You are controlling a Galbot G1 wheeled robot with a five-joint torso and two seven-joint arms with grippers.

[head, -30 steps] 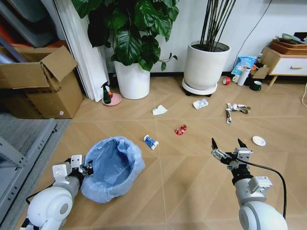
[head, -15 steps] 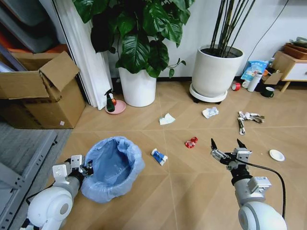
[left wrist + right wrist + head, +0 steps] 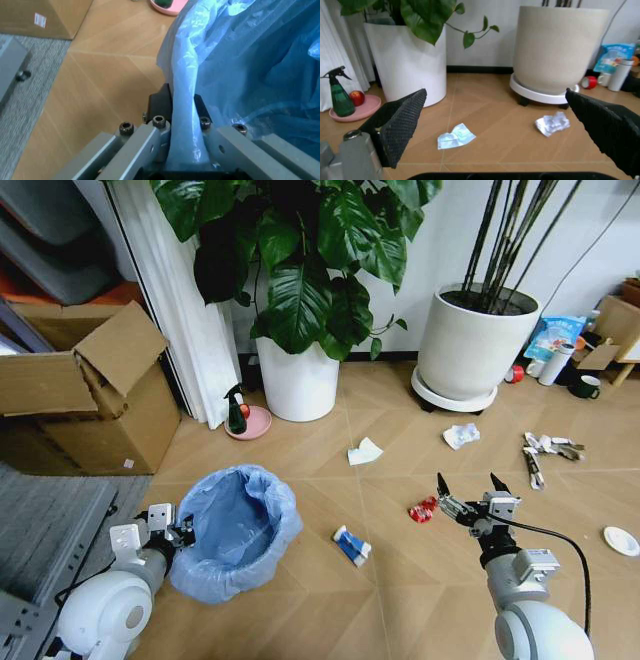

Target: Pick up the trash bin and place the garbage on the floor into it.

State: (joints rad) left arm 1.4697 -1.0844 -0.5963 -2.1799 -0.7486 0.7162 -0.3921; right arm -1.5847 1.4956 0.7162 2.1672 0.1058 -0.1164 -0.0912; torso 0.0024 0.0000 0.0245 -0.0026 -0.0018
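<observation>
- The left gripper [image 3: 178, 532] pinches the rim of the trash bin [image 3: 236, 530], carrying it along for filling.
- The right gripper [image 3: 465, 492], fingers spread, hovers right of the bin, ready for litter.
- Right of the bin lie the blue-white wrapper [image 3: 351, 546], red wrapper [image 3: 423, 509] and crumpled paper [image 3: 460, 436].

The bag [image 3: 240, 75] is covering the bin's dark wall, and the left gripper's [image 3: 182, 112] pads are lying hidden behind the pinched plastic. The disc [image 3: 622, 541] is running off the head view's edge. The torn paper's [image 3: 545, 450] print is too small to read.
</observation>
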